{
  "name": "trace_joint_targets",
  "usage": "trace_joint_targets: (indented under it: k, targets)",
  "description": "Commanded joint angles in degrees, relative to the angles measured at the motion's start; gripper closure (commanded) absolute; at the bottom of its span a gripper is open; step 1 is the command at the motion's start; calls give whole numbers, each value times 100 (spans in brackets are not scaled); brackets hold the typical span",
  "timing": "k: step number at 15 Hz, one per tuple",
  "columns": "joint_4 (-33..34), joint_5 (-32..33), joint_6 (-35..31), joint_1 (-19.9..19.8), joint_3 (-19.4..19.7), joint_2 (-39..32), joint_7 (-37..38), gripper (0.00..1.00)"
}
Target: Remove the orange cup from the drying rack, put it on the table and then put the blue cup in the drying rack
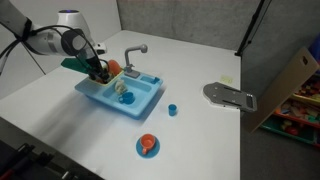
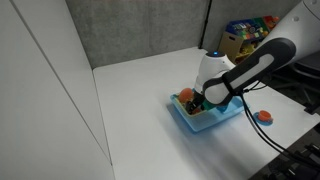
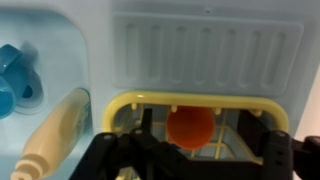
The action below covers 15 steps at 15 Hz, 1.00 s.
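The arm [image 1: 55, 40] is made of fat, round pieces. They are white and light grey, with a dark ring [image 1: 72, 42] where two pieces meet. A white round cap [image 1: 68, 16] sits at the top. A thin black cable [image 1: 8, 45] loops beside it. In an exterior view the long part of the arm [image 2: 255, 68] looks dark, with a white round lump [image 2: 210, 66] near its end. The gripper [image 1: 101, 70] is black. In the wrist view its fingers [image 3: 110, 155] are black, chunky and a bit shiny.
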<state>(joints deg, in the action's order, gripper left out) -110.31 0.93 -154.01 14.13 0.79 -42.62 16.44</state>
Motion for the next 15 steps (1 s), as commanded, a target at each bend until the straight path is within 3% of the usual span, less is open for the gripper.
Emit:
trace_joint_targets:
  k: [1,6,15]
  targets:
    - [130,25,34,8,46,-33,-43,44]
    - [128,3,99,-19,111,98,2,82]
    - [58,-32,131,-128,128,480,-34,84]
